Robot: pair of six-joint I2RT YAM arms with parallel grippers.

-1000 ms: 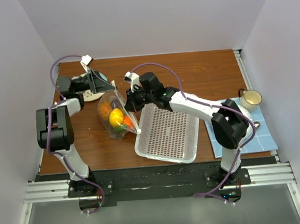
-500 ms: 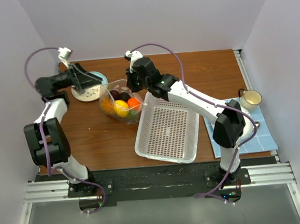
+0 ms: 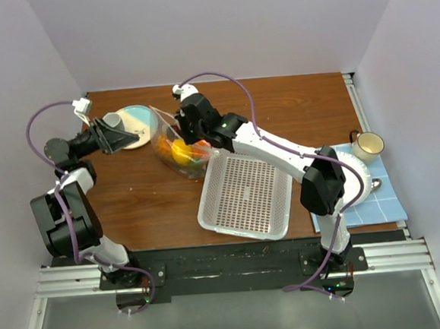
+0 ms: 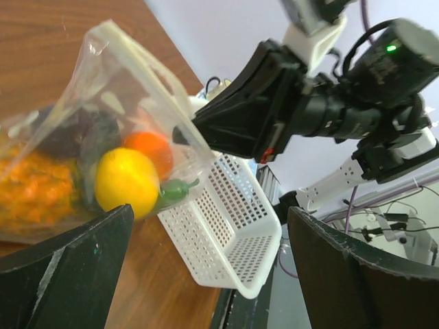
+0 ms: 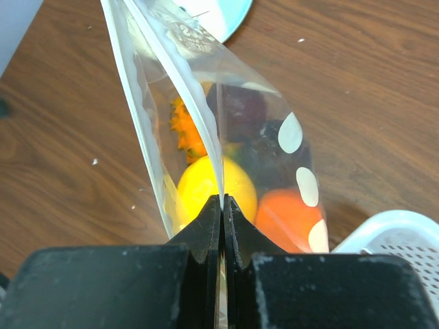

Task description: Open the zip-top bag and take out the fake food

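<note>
1. There is still just one grip: the clear, white-dotted plastic zip-top bag [image 3: 178, 154] is free of the left gripper [image 3: 120, 134], which is pulled back over the pale blue round plate [image 3: 136, 119], fingers spread wide with nothing between them.
2. One top edge of the bag is kept pinched by the right gripper [image 5: 223, 205], fingertips pressed together on the film. The bag is hung just beside the white perforated plastic basket [image 3: 245, 197].
3. All the small plastic fake food is still inside: yellow lemon [image 5: 206, 185], round orange [image 5: 288, 219], dark piece [image 5: 240, 106]. So the opening looks done, but the emptying isn't started yet.
</note>
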